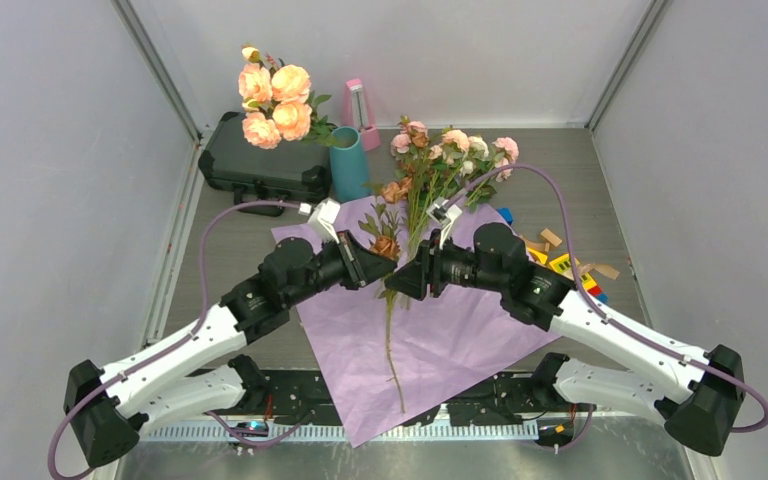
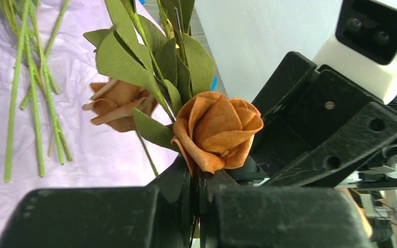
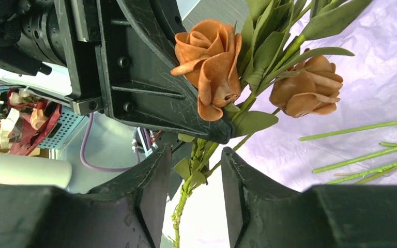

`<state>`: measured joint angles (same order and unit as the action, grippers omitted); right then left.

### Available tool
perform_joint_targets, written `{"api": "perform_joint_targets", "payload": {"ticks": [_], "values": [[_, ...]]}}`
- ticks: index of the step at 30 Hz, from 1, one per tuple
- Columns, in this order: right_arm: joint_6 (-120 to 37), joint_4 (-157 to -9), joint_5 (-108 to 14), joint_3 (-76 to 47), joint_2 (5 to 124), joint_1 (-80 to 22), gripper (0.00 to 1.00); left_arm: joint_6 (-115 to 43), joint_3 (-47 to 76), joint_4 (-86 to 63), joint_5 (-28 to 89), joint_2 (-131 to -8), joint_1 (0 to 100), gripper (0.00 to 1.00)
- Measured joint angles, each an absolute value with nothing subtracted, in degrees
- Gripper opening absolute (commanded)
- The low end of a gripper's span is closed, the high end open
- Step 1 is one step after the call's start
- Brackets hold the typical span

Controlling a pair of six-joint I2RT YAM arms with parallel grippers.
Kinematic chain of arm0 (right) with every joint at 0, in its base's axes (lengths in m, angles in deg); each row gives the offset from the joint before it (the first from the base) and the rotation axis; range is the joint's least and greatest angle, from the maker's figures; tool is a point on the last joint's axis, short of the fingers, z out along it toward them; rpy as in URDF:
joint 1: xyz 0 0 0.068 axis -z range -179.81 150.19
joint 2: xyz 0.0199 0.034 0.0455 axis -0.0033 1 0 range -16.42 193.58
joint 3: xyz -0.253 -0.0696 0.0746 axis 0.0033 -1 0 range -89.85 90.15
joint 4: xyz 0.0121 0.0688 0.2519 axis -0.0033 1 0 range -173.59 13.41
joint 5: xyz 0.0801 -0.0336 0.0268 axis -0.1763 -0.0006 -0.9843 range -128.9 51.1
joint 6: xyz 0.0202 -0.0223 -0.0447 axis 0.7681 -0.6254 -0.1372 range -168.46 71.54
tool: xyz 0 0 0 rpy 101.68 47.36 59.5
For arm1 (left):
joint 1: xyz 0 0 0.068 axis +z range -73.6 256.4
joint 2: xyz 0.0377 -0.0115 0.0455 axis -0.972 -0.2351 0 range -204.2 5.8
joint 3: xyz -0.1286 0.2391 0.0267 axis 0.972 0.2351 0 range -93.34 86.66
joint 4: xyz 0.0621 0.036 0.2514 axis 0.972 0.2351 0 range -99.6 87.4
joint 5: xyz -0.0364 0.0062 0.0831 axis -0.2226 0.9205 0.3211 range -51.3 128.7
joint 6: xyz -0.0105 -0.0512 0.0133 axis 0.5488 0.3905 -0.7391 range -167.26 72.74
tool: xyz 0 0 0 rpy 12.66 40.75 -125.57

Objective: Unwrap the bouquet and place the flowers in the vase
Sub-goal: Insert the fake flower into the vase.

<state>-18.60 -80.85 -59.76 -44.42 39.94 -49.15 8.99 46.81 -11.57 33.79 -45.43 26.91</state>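
One of the flowers, a rust-brown rose (image 2: 217,132) on a leafy green stem (image 3: 194,173), is held above the paper, and its stem hangs down toward the table's front (image 1: 395,360). My left gripper (image 2: 201,181) is shut on the stem just under the bloom (image 1: 385,246). My right gripper (image 3: 196,173) faces it tip to tip and is open, its fingers (image 3: 150,191) on either side of the same stem without touching. The rest of the bouquet's flowers (image 1: 450,160) lie unwrapped across the back of the spread pink-lilac paper (image 1: 440,340). The teal vase (image 1: 348,165) stands behind, to the left.
Big peach-orange roses (image 1: 275,100) rise above the vase. A black case (image 1: 260,160) lies at the back left, with a pink metronome-shaped object (image 1: 362,105) behind the vase. Coloured blocks (image 1: 560,262) are scattered at the right. Loose green stems (image 2: 31,103) rest on the paper.
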Motion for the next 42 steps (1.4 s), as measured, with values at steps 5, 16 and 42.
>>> {"api": "perform_joint_targets", "payload": {"ticks": [5,16,42], "values": [[-19.2,-78.8,-57.7,-44.4,37.9,-49.2,0.76,4.7,43.9,-6.7,35.5,-45.8,26.9,0.00],[-20.7,-71.7,-45.3,-46.9,30.0,-49.2,0.93,-18.3,26.6,6.7,38.4,-47.2,28.7,0.00],[-20.3,-67.2,-29.8,-54.0,17.6,-49.2,0.99,-32.2,29.1,-30.3,50.3,-50.0,50.0,0.00]]}}
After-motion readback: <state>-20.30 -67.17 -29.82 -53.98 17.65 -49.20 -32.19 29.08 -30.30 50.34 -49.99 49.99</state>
